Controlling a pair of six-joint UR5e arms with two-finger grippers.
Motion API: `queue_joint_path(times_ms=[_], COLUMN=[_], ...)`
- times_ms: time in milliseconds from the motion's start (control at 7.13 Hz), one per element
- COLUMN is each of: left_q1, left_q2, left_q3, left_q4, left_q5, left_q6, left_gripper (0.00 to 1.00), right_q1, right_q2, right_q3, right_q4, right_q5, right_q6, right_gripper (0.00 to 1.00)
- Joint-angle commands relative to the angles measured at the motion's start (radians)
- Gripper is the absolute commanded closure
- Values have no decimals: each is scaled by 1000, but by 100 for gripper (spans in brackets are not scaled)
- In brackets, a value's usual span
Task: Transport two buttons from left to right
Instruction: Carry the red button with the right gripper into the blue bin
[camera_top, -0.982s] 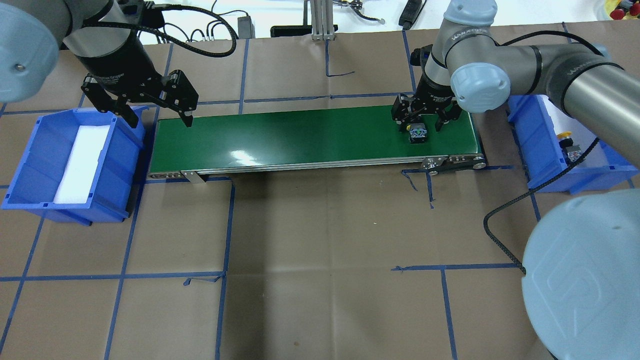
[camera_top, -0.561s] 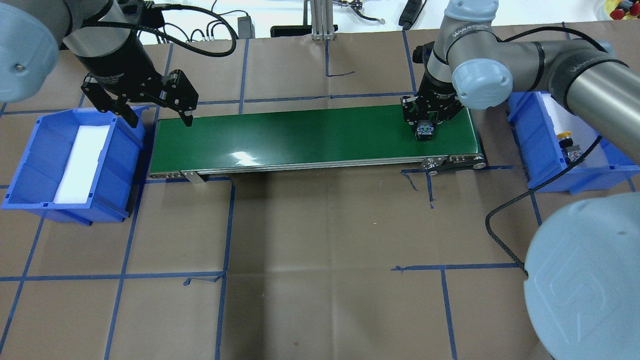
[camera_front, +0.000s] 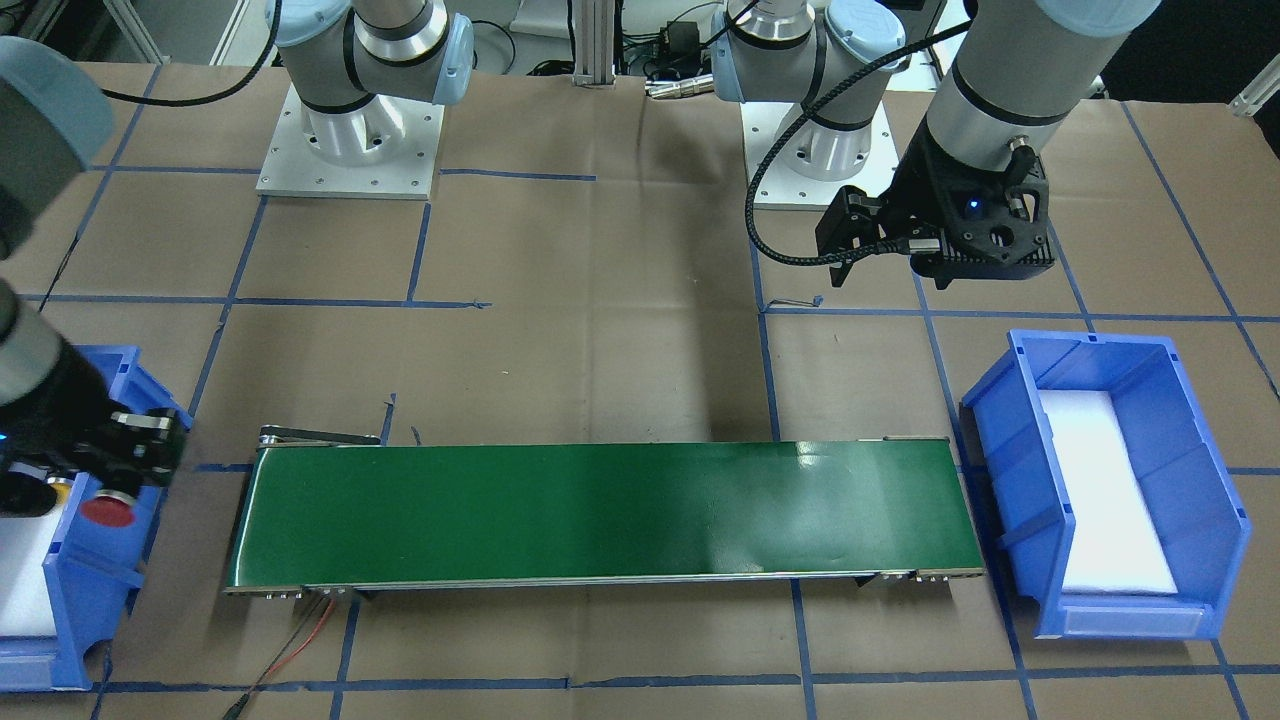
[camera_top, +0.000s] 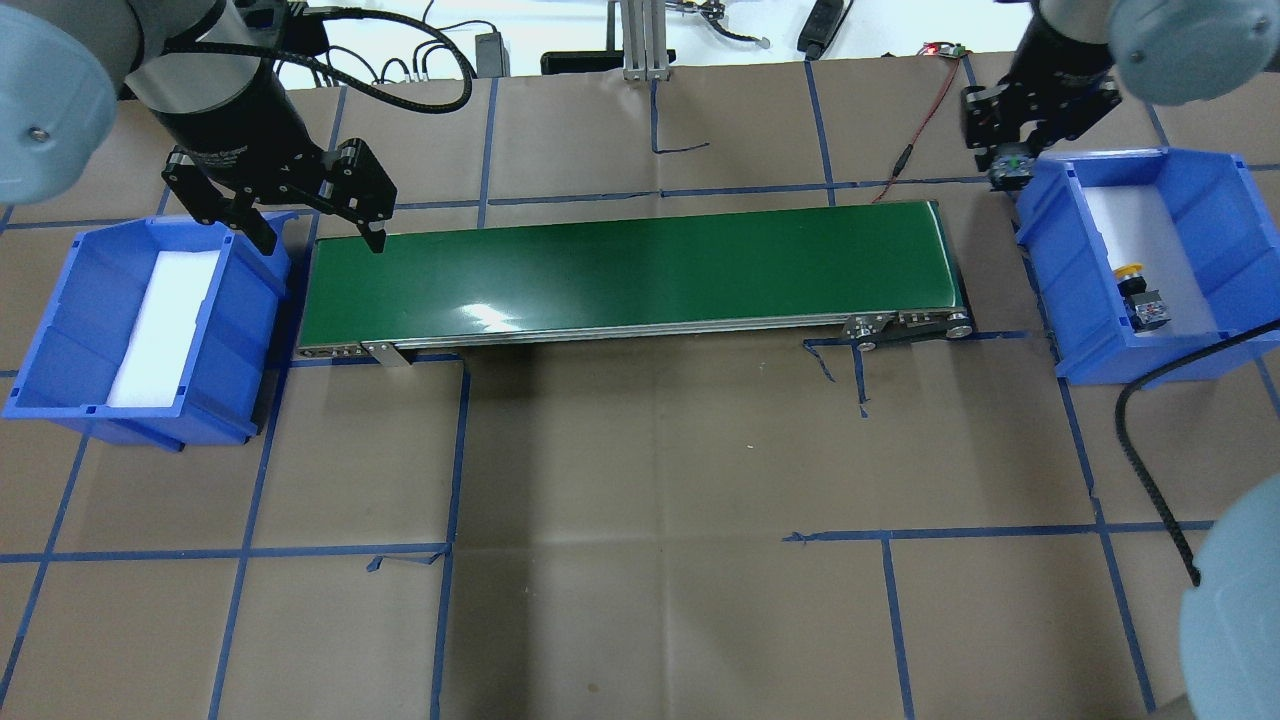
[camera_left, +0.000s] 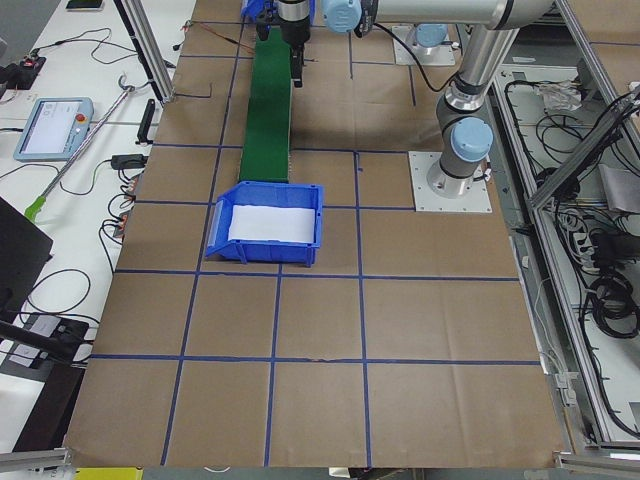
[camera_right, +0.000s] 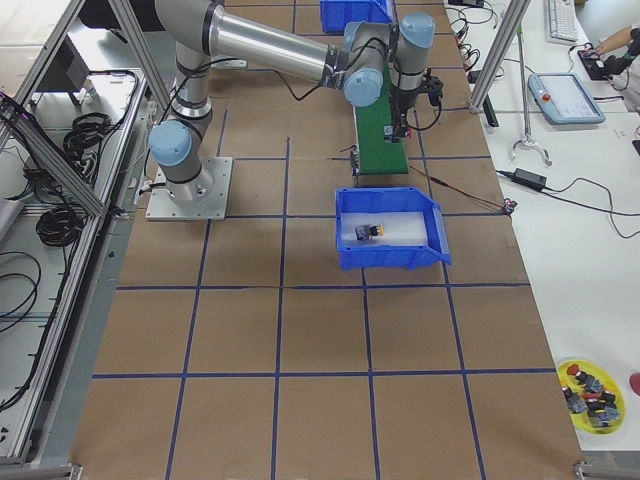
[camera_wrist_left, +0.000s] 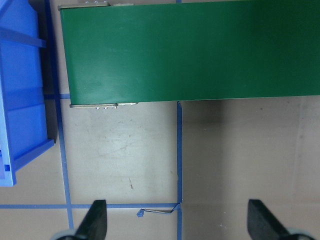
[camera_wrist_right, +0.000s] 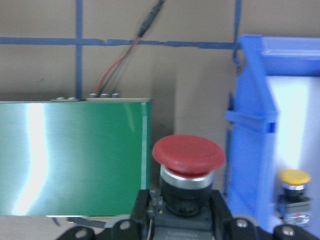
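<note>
My right gripper (camera_top: 1008, 165) is shut on the red button (camera_wrist_right: 188, 155) and holds it in the air between the green belt's right end and the right blue bin (camera_top: 1200, 165), by the bin's far left corner. The red cap also shows in the front-facing view (camera_front: 104, 510). The yellow button (camera_top: 1131, 270) lies on the white foam inside the right bin, and shows in the right wrist view (camera_wrist_right: 294, 177). My left gripper (camera_top: 318, 235) is open and empty above the belt's left end, beside the left blue bin (camera_top: 60, 330).
The green conveyor belt (camera_top: 630, 270) runs between the two bins. The left bin holds only a white foam pad (camera_top: 165, 325). A red wire (camera_top: 915, 125) lies on the table behind the belt's right end. Blue tape lines cross the brown table cover.
My right gripper shut on the red button at the belt's right end, lifted it and carried it right and away, up to the right bin's corner. The left arm has not moved.
</note>
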Motion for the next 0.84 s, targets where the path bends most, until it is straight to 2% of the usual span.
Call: queue_joint_path(times_ms=[0,140,421,701], left_q1=[0,0,0,0], left_q2=[-1,-1,-3,-2], left_q3=[-1,-1,-1,0], left_q4=[0,0,0,0], left_q5=[0,0,2,0], left_q6=[0,0,0,0], left_gripper=[0,0,0,0], right_q1=[-220,-240,-241,-240], right_q2=[17,59,173,247], right_q3=[-38,-38,-29,-29], right_q4=[-19,-60,-219,-222], right_q5=[10,10,14,17], right_q6=[-352,-364,-419,-412], right_gripper=[95,95,95,95])
